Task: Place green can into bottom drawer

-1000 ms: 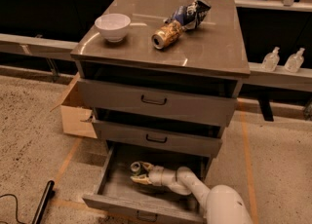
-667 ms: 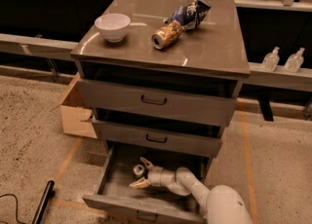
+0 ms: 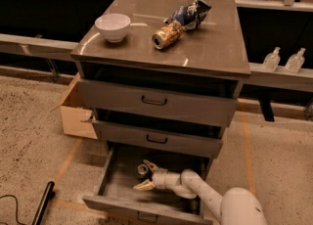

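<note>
1. The bottom drawer [image 3: 113, 186], grey, stands pulled out beneath the counter's front edge.
2. The green can [image 3: 143, 169], silver top showing, sits inside near the middle of its open part.
3. The claw [image 3: 146, 176], spread wide, is just beside the can.

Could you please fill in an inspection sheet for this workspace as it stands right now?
Surface: the cabinet top carries three loose items.
Job's things: the bottom drawer is pulled well out. The green can is inside it near the middle of its open part, silver top showing.
Clutter: a white bowl, a gold-brown can on its side and a blue-white snack bag, all on the cabinet top.
Grippers: the gripper is inside the bottom drawer, fingers open, right by the green can.
Cables: a black cable lies on the floor at far left.
Surroundings: a cardboard box sits left of the cabinet and two clear bottles stand on the right ledge.
</note>
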### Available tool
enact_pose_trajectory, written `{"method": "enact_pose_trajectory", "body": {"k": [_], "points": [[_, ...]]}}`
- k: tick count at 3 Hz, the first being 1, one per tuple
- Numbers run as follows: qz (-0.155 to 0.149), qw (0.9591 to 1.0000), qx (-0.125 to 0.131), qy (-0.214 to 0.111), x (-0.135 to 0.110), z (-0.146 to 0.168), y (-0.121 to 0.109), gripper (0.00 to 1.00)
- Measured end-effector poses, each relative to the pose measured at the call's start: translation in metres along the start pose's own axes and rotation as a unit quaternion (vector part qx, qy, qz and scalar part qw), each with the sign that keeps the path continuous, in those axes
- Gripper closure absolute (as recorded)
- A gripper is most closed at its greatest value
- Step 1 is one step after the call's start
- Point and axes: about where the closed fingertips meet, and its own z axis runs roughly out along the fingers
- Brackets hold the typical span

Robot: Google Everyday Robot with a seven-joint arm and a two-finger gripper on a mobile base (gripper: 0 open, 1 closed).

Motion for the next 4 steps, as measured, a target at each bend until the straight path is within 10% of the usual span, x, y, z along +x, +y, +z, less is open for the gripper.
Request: {"method": "enact_pose_trajectory", "body": {"k": [2,4], "points": [[-0.015,0.9990,0.030,0.029,-0.015,-0.048,0.004,0.20],[0.040,0.9876,0.142,0.054,-0.035,-0.128,0.011,0.01]]}}
